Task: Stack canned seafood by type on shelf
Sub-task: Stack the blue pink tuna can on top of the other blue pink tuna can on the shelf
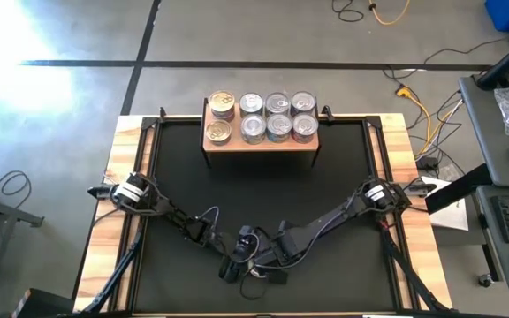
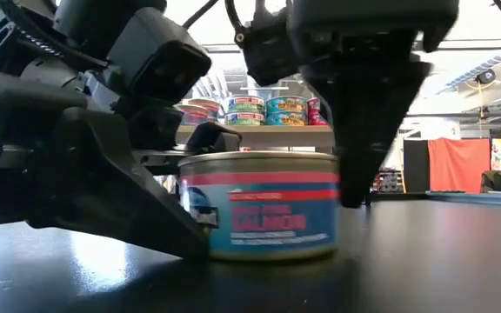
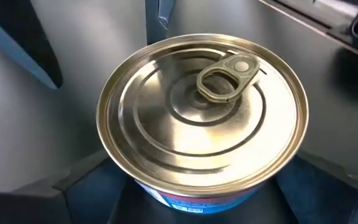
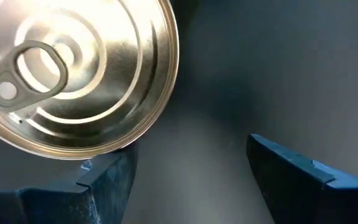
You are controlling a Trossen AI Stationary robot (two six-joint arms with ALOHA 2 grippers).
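Note:
A short round tin of canned seafood [image 2: 263,209], with a blue label, a red band and a gold pull-tab lid [image 3: 204,106], stands on its base on the black table near the front edge. My left gripper [image 3: 194,186] is open, low and slanting, with one finger on each side of the tin. My right gripper [image 4: 191,168] is open and points down, with nothing between its fingers; the tin [image 4: 73,74] is just outside one finger. In the high view both grippers [image 1: 246,261] hide the tin. The shelf [image 1: 263,144] at the far side carries two gold-lidded tins [image 1: 220,117] and several silver ones [image 1: 277,117]. My left gripper's fingers [image 3: 73,186] stand on either side of the tin's wall, coming in low from the table's left; I cannot tell whether they touch it. My right gripper's finger [image 2: 355,174] hangs beside the tin's right side [image 2: 330,209]; I cannot tell whether it touches.
The black table top [image 1: 263,194] has light-wood edges [image 1: 113,221]. Between the tin and the shelf lies bare table. Off the table to the right are cables [image 1: 418,106] and a desk [image 1: 502,132] with a keyboard.

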